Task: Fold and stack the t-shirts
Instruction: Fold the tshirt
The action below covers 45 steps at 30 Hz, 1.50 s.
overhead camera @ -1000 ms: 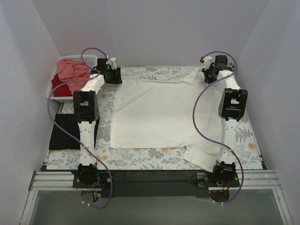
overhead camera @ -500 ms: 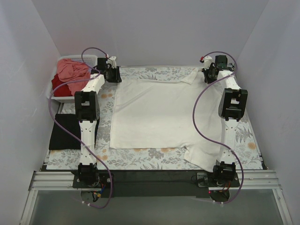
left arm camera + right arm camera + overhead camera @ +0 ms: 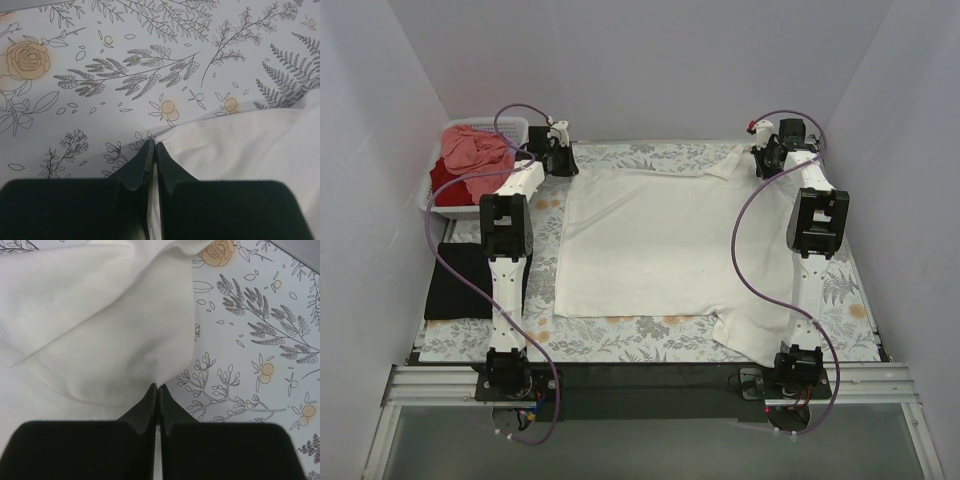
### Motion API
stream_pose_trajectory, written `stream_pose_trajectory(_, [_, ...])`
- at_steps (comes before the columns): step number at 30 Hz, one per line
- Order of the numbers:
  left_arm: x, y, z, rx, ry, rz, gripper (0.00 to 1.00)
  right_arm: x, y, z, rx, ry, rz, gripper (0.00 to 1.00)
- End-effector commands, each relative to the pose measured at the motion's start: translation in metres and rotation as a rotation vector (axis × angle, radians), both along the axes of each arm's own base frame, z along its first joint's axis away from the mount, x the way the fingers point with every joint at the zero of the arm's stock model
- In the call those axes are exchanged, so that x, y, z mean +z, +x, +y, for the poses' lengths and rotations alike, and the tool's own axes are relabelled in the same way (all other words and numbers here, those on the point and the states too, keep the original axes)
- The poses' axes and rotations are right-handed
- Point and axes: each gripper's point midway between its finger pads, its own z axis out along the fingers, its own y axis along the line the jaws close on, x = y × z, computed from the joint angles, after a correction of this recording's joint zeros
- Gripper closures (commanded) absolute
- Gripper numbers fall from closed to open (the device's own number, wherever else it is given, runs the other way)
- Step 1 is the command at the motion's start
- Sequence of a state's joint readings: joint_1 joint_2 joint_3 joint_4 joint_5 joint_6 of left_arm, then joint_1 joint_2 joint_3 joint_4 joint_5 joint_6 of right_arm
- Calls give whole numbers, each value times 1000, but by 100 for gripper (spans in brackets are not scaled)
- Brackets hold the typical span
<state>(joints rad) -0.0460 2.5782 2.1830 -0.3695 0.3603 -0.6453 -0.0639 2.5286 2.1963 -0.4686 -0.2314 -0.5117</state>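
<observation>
Between the pressed-together jaws of the left gripper (image 3: 152,145) a sliver of the cream shirt (image 3: 660,240) shows, so they appear to pinch its edge; cloth spreads to the right of these jaws, with bare tablecloth (image 3: 100,75) ahead and to their left; the right gripper (image 3: 158,387) likewise closes on a thin strip of the same shirt, with cloth ahead and to the left of its jaws and tablecloth to their right. In the overhead view both pinch points sit at the far corners of the shirt, which lies flat and unfolded between the arms. Progress, as judged: a black shirt (image 3: 455,280) lies folded well behind and left of the left jaws; a pink shirt (image 3: 475,148) and a dark red shirt (image 3: 442,182) are heaped in the basket (image 3: 512,125) just left of them; thus one appears done, one is barely begun, two are untouched, and stacking is left.
</observation>
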Motion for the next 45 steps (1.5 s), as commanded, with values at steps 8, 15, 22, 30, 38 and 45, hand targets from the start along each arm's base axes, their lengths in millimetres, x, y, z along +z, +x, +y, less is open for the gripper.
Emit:
stream_pose_trajectory(8, [98, 9, 17, 8, -26, -247, 100, 67, -3, 0, -10, 101, -94, 99])
stream_pose_trajectory(15, [115, -5, 13, -32, -64, -276, 100, 90, -8, 0, 7, 146, -120, 99])
stream_pose_trajectory(22, [127, -9, 32, -26, -69, -295, 100, 103, -12, -4, 17, 136, -142, 99])
stream_pose_trajectory(30, [134, -33, 37, -68, -77, -289, 100, 107, -32, -7, 36, 128, -129, 99])
stream_pose_trajectory(38, [137, -62, 28, -139, -100, -277, 100, 113, -53, -5, 69, 143, -121, 99])
stream_pose_trajectory(45, [137, -85, 32, -164, -59, -290, 100, 112, -68, -10, 76, 136, -110, 99])
